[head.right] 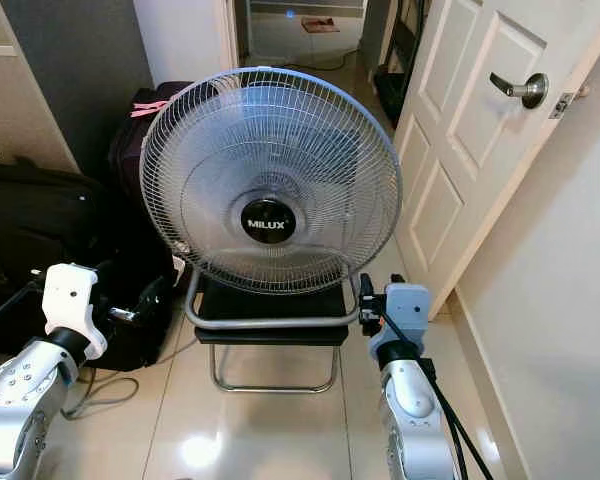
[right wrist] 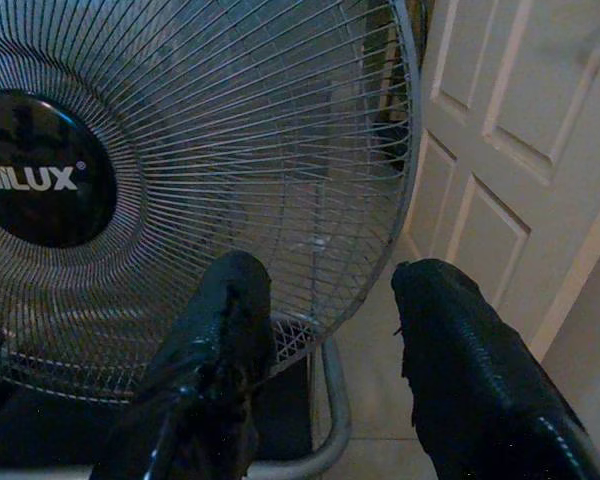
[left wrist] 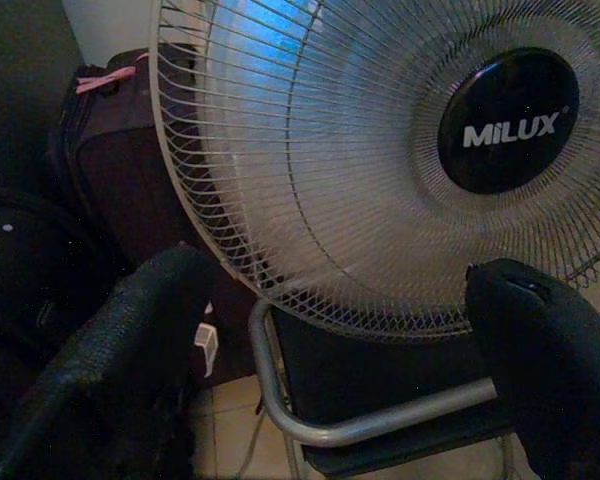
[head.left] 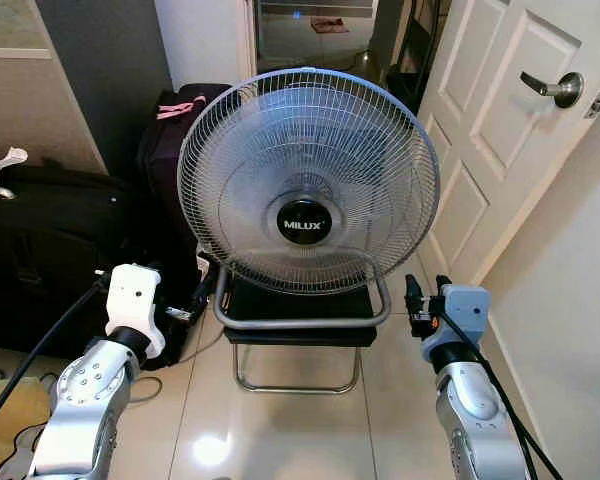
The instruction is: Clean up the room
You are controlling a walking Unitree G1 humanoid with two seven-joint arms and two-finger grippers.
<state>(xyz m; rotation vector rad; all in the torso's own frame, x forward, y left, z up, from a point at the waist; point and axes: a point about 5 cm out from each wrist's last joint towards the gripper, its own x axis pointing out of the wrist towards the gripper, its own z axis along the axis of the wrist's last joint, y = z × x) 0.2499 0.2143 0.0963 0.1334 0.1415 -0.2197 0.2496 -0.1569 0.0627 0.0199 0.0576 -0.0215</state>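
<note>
White door — dark suitcase

Fan on stool centre, suitcase behind-left, door right, bag far left

Milux floor fan with round wire grille on a tubular metal stand, tilted upward on a black stool on glossy tile floor, left gripper near its lower left, right gripper near its lower right, black luggage beside, white panelled door ajar at right.
</note>
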